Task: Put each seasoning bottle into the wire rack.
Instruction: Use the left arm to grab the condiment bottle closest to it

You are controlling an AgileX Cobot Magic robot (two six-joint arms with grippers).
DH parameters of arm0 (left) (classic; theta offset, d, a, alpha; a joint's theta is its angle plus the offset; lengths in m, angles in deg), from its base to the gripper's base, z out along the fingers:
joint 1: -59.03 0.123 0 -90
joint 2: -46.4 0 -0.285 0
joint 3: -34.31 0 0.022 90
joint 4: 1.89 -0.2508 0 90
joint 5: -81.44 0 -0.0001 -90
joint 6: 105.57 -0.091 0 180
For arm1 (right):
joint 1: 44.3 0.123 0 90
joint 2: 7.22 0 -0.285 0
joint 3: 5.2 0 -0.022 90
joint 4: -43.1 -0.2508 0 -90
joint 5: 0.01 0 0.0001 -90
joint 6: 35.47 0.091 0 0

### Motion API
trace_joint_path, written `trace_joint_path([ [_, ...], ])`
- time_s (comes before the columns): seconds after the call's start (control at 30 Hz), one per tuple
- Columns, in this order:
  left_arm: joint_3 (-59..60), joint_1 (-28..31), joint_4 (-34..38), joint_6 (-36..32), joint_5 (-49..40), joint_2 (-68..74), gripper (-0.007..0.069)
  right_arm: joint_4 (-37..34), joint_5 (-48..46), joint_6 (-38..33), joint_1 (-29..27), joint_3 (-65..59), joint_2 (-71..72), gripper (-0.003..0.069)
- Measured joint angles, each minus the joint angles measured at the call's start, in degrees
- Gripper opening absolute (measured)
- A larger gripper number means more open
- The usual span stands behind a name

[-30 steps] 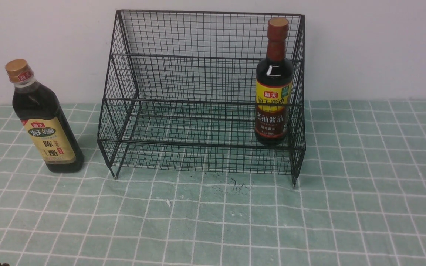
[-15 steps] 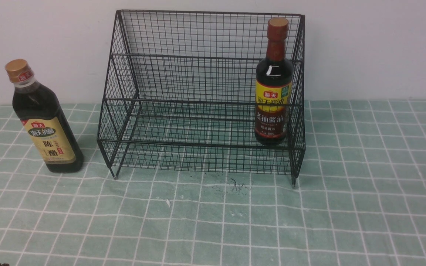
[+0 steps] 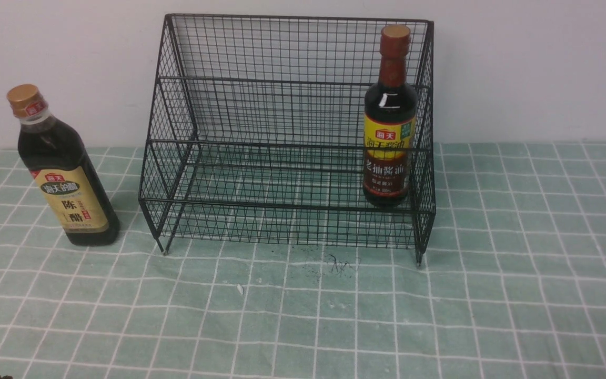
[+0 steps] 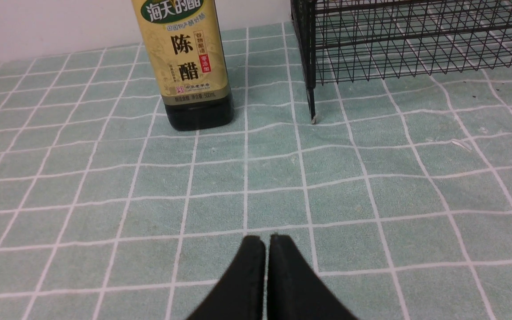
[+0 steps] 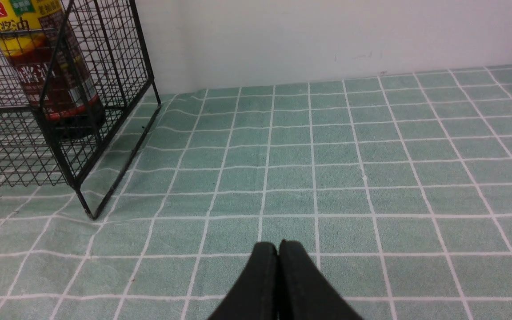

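Note:
The black wire rack (image 3: 287, 79) stands against the wall in the front view. A long-necked seasoning bottle (image 3: 390, 131) with a red-brown cap and yellow-and-maroon label stands upright on the rack's lower tier at its right end, also seen through the mesh (image 5: 42, 66). A broad-shouldered bottle (image 3: 63, 173) with a gold cap and beige label stands on the cloth left of the rack (image 4: 371, 40); its lower half (image 4: 189, 66) shows in the left wrist view. My left gripper (image 4: 266, 240) is shut and empty, well short of that bottle. My right gripper (image 5: 278, 246) is shut and empty, right of the rack.
A green checked tablecloth (image 3: 492, 295) covers the table, with a white wall behind. A small white scrap (image 3: 239, 288) and dark specks (image 3: 334, 266) lie on the cloth in front of the rack.

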Motion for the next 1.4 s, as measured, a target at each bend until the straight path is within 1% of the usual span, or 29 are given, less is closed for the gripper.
trace_joint_path([
  [1.07,0.00,0.00,0.00,0.00,0.00,0.00,-0.0006,0.00,0.05,0.00,-0.06,-0.02,0.00,-0.0015],
  [1.2,0.00,0.00,-2.01,-0.23,0.07,0.00,-0.0006,0.00,0.05,0.00,-0.06,-0.02,0.00,-0.0015],
  [1.3,0.12,0.00,-2.79,-0.23,1.85,0.00,-0.0006,0.06,0.05,0.00,-0.06,-0.02,0.00,-0.0015],
  [1.4,0.17,0.00,-2.37,0.97,9.37,0.00,-0.0006,0.06,0.05,0.00,-0.06,-0.02,0.00,-0.0015],
])
